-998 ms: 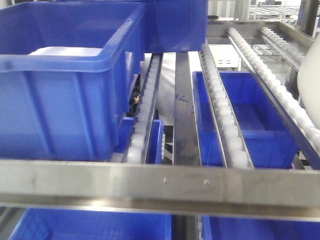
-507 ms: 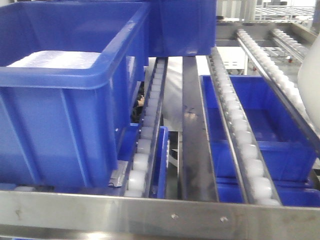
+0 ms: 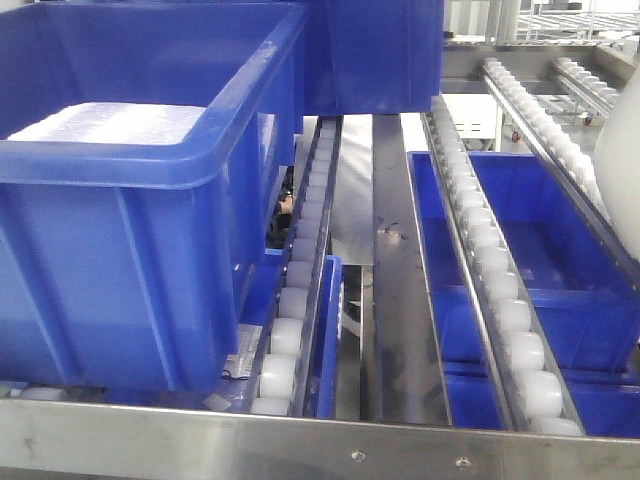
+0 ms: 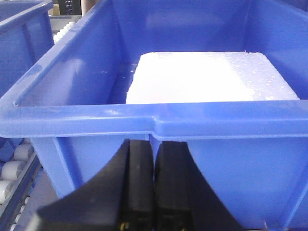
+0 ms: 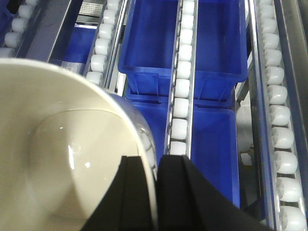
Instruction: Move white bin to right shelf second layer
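Right gripper [image 5: 156, 166] pinched the bin's wall | left gripper [image 4: 153, 159] closed, empty, before a blue crate [image 4: 159, 120] | bin [image 5: 62, 159]: glossy cream-white, rounded, above roller tracks [image 5: 180, 82]

Big blue crate [image 3: 130, 200] sits on the left, up front, with a white foam block [image 4: 211, 77] lying flat inside it and filling most of the floor. Another blue crate [image 3: 375, 50] stands right behind it, further back. Down below there are more open blue crates [image 5: 185, 43], lined up one behind the other. A small crumpled wrapper [image 3: 240, 362] lies by the big crate's bottom corner.
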Robot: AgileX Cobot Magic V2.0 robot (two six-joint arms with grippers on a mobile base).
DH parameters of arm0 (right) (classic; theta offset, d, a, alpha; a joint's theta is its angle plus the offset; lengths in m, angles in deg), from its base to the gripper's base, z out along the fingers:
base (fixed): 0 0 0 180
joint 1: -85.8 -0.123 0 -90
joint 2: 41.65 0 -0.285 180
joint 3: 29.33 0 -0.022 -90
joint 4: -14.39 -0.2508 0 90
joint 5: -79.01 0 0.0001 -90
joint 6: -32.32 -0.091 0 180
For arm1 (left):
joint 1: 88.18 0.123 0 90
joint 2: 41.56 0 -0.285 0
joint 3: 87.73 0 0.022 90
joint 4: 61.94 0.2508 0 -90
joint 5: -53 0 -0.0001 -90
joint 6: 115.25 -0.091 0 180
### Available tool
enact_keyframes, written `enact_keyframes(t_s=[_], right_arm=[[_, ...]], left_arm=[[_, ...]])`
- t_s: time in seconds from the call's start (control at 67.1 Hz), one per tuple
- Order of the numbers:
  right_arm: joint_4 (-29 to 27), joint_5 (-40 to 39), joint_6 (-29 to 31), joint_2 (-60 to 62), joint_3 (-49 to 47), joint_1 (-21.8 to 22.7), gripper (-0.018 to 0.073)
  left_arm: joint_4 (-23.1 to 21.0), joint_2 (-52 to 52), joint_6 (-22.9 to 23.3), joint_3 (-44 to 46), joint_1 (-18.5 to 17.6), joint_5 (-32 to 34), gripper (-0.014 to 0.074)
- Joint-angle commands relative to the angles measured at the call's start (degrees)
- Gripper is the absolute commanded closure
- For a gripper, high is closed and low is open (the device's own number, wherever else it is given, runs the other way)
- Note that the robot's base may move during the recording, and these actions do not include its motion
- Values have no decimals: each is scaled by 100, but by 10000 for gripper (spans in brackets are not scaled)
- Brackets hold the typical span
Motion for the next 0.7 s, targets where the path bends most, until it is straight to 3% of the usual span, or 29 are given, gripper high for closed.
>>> enact_keyframes(t_s=[0.0, 0.462, 0.685], right_arm=[[-23, -505, 0, -20, -188, 33, 475], [-17, -576, 0, -30, -180, 33, 475], [532, -638, -35, -386, -180, 33, 475]], left_arm=[[0, 87, 17, -211, -19, 482, 512], [0, 87, 17, -211, -19, 482, 512], [0, 87, 17, -211, -19, 482, 512]])
